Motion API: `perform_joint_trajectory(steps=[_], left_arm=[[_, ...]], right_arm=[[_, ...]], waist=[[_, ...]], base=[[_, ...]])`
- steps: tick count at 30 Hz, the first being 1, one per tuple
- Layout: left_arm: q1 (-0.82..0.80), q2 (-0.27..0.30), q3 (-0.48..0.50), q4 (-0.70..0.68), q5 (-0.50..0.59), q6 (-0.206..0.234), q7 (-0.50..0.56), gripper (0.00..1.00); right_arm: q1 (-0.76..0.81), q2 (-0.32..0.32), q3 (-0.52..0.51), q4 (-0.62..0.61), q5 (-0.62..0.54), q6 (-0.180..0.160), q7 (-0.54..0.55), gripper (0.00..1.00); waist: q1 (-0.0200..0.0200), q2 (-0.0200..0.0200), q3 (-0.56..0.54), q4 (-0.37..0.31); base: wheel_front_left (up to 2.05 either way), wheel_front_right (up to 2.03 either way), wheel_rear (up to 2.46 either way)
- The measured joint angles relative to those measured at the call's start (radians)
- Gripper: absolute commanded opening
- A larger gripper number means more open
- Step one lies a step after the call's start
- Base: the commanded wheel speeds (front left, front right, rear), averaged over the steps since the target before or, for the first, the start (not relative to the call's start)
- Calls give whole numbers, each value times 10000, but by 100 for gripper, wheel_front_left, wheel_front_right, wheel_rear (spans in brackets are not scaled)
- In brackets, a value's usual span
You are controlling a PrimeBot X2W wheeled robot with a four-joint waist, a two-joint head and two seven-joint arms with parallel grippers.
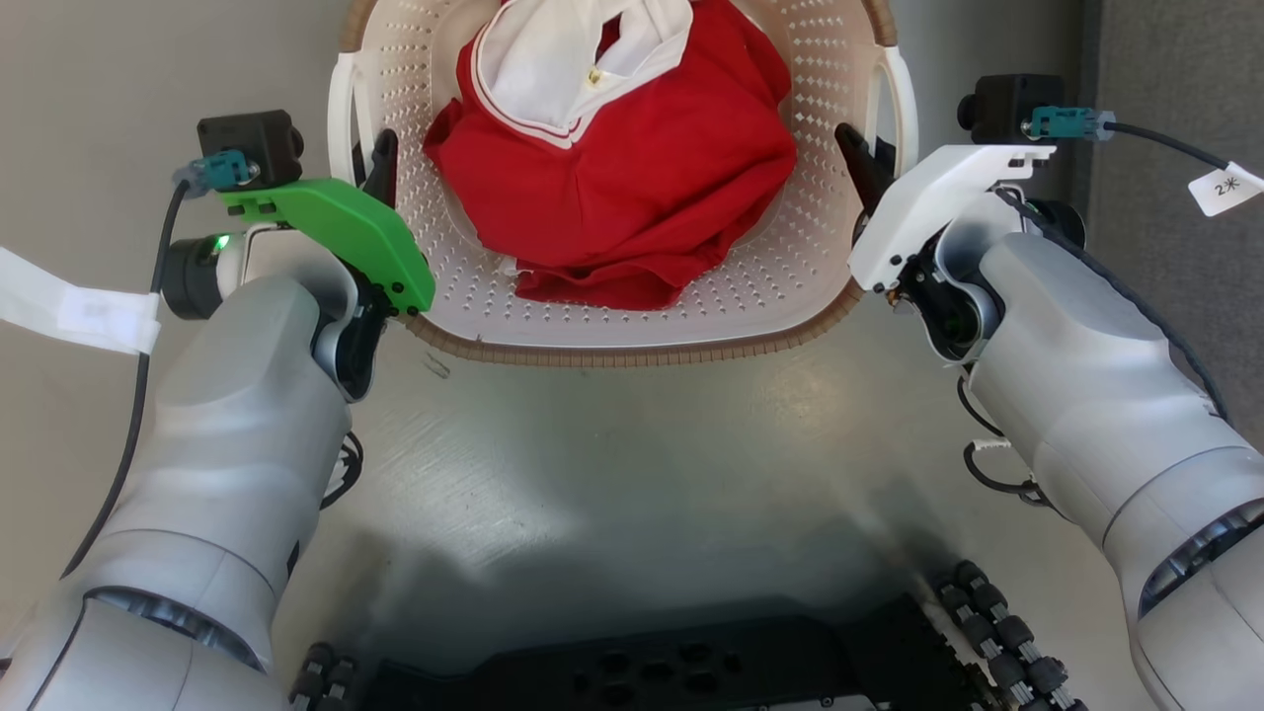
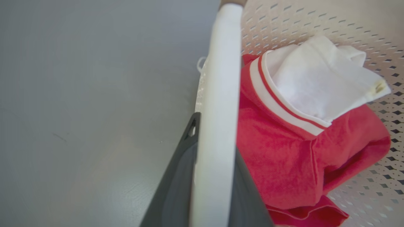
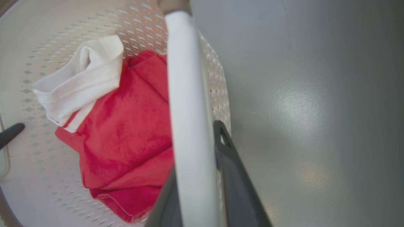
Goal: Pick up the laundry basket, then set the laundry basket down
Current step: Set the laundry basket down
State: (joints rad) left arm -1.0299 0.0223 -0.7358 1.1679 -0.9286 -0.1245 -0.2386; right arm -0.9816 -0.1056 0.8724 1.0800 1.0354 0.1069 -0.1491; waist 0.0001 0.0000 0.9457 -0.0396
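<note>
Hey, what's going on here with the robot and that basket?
The robot has both hands on the laundry basket. The left hand has its fingers closed either side of the left handle, and the right hand grips the right handle the same way. A red garment and a white one lie inside. I can't tell whether the basket is off the grey floor.

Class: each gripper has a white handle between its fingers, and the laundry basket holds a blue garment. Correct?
No: the head view shows a red garment, not blue, in the laundry basket. The left gripper and right gripper do straddle its handles.
</note>
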Motion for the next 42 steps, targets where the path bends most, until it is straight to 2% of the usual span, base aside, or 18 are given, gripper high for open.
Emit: perform_joint_trajectory(steps=[14,15,16,17,18,19,31,42], left_arm=[[-67,-2,0,109,12,0,-98,0],[-67,-2,-2,107,19,-2,-98,0],[-67,-4,-2,109,25,-2,-98,0],[-67,-2,-2,113,33,-2,-98,11],[-67,-2,6,105,27,0,-96,61],[-66,-2,33,65,-21,0,-98,100],[-64,-21,-81,-100,-98,-33,-102,100],[213,-17,-105,190,-98,-33,-102,100]], right_arm=[[-138,35,161,109,98,2,-176,0],[-138,38,165,136,128,4,-180,29],[-138,44,157,165,155,54,-192,75],[-138,48,155,180,198,90,-190,100],[-138,69,161,188,221,151,-190,100],[-138,92,163,188,221,167,-190,100],[-140,182,238,343,368,173,-213,100],[-43,247,284,462,639,173,-366,100]], waist=[[-1,0,230,38],[-1,0,234,34],[-1,0,235,31],[-1,0,235,27],[-1,0,232,22],[-1,0,228,16],[-1,0,83,-56],[-1,0,-498,-112]], base=[[0,0,0],[0,0,0],[0,0,0],[0,0,0],[0,0,0],[0,0,0],[0,0,0],[0,0,0]])
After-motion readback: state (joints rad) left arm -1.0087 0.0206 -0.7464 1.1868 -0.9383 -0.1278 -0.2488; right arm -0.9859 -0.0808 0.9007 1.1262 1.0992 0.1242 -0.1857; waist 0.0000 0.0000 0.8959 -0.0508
